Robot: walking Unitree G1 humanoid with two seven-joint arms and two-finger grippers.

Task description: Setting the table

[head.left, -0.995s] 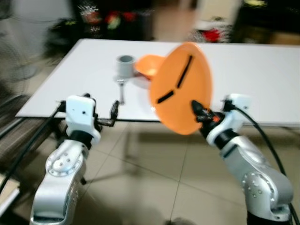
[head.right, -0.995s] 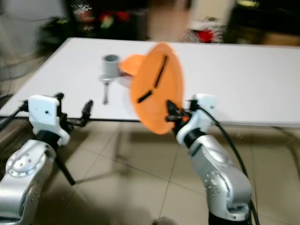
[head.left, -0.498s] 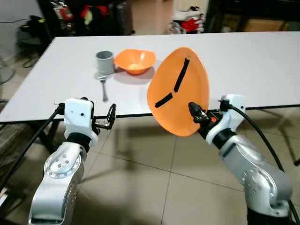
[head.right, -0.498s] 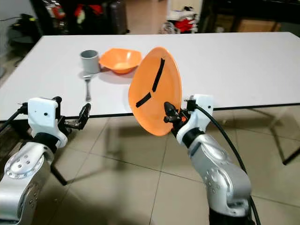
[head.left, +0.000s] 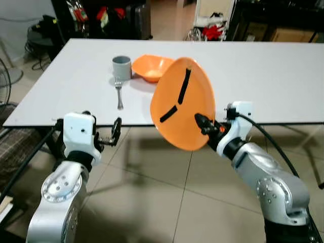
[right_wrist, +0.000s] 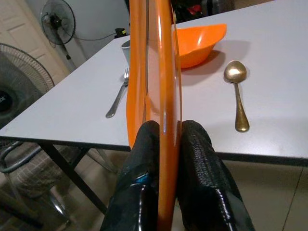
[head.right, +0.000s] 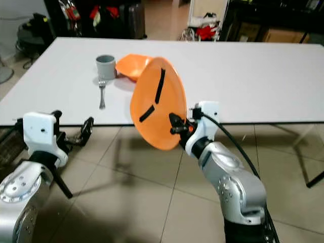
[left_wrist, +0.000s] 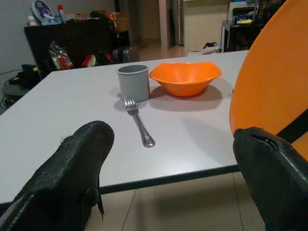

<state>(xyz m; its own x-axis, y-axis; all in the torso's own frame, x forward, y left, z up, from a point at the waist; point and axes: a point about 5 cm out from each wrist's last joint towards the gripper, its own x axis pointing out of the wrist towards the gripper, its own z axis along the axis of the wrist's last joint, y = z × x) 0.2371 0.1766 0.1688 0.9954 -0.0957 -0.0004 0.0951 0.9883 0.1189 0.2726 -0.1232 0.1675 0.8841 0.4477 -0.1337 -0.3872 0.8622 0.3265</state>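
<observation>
Right hand: the right hand is pressed together on the lower rim of the plate, one finger on each face, as is seen edge-on in the right wrist view.
Plate: it is orange, held almost upright in the air, in front of the near edge of the tabletop and not yet over it; two black strips are seen on its face.
Left hand: the left hand is spread wide and holds nothing; it is kept raised, just before the near edge of the tabletop.
Already set: a grey cup, an orange bowl just beside it, and a fork in front of the cup are lying on the tabletop. A spoon is lying near the bowl, on the side away from the fork.
Left to do: the plate is judged to be the remaining piece; it must be brought over the tabletop, laid flat and released, probably between fork and spoon.
Hidden: in the head views the spoon and part of the bowl are covered by the plate.
Hard to tell: what the black strips are cannot be told. The dark things behind the tabletop are too small to be named.
</observation>
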